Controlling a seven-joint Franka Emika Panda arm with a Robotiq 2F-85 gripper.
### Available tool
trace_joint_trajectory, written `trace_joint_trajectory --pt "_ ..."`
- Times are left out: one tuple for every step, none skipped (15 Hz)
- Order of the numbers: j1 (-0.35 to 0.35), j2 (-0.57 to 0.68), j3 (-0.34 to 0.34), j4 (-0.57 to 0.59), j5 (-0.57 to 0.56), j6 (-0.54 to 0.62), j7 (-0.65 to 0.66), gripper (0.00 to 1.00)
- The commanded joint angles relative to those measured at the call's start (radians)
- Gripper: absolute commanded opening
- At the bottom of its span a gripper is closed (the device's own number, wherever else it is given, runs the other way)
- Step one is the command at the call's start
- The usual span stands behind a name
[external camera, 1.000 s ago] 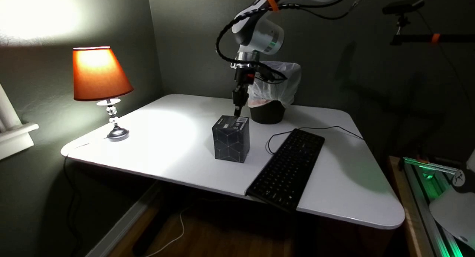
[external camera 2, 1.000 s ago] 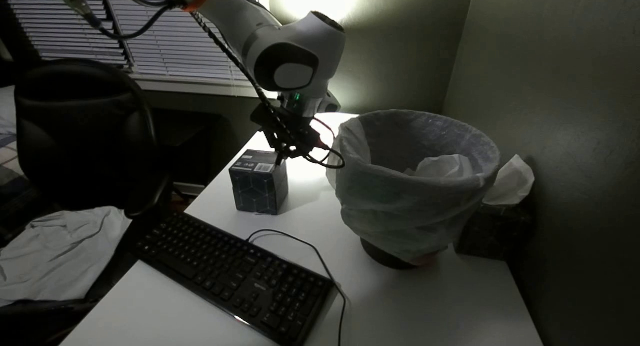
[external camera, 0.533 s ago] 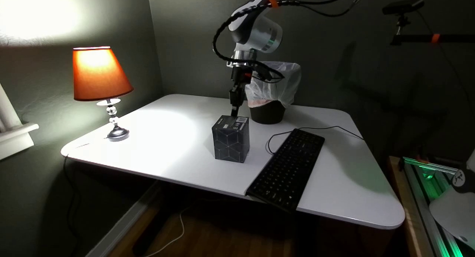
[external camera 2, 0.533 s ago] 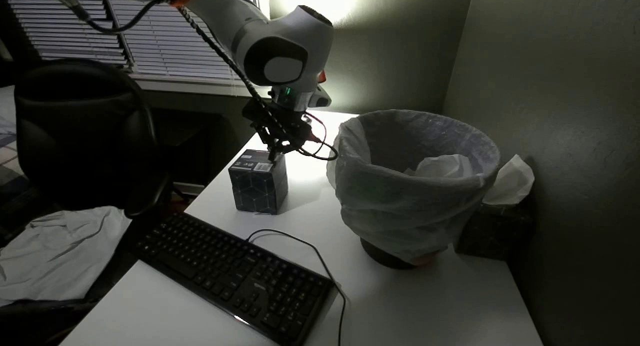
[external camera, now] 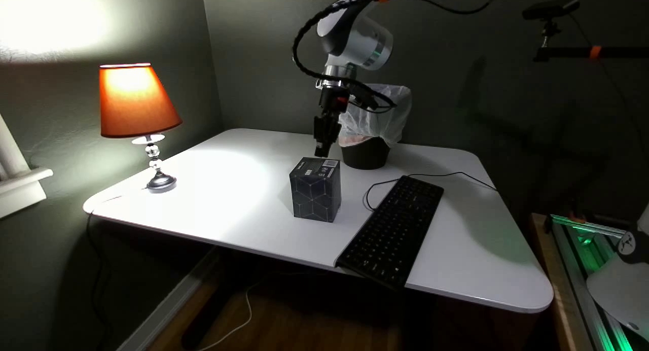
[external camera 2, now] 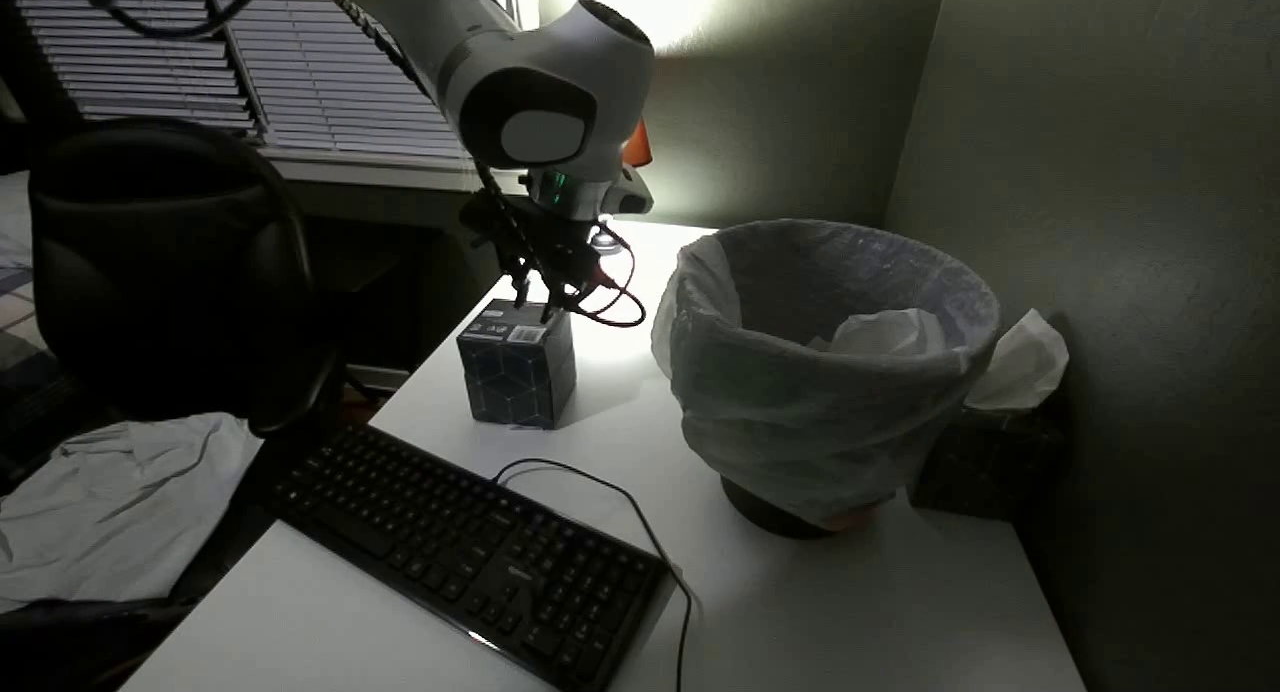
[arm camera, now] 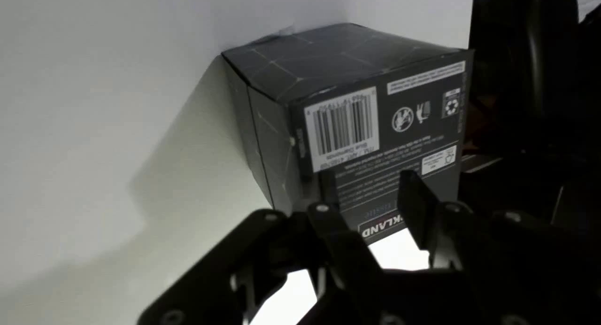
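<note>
Hovering just above a dark box [external camera: 315,194], the gripper [external camera 2: 534,309] points downward with its two fingers [arm camera: 415,203] apart, a gap showing between their tips in the wrist view; whether either tip touches the box cannot be told. The box stands upright on the white desk [external camera: 218,188], its sides patterned with pale lines and its top face carrying a barcode [arm camera: 344,127] and small print. A black keyboard [external camera 2: 480,542] lies at an angle near the box, one end jutting past the desk's edge, and its cable [external camera 2: 632,499] curves across the desk. A bin [external camera: 365,157] with a pale liner [external camera 2: 800,412] also stands on the desk, a crumpled white sheet [external camera 2: 890,332] showing inside. A lit lamp [external camera: 137,107] with an orange shade stands on the desk well apart from the keyboard, while an exterior view also shows a black chair [external camera 2: 170,272] beside the desk
</note>
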Motion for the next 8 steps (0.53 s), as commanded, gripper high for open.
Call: trace_joint_trajectory --pt "-0.012 -0.077 0.0 -0.13 0.097 0.102 0.048 0.71" --pt "-0.012 -0.088 -0.003 -0.152 0.118 0.136 0.057 0.79" --pt "-0.01 -0.102 -0.005 -0.18 0.141 0.19 0.066 0.86" --pt "-0.005 -0.111 -0.008 -0.201 0.154 0.234 0.077 0.93" --pt "0.001 -0.112 -0.015 -0.214 0.149 0.264 0.101 0.99" --pt "0.007 -0.107 -0.023 -0.219 0.133 0.274 0.135 1.0" --pt "0.009 -0.103 -0.029 -0.223 0.119 0.276 0.165 1.0" --pt "0.009 -0.095 -0.033 -0.219 0.106 0.25 0.191 1.0"
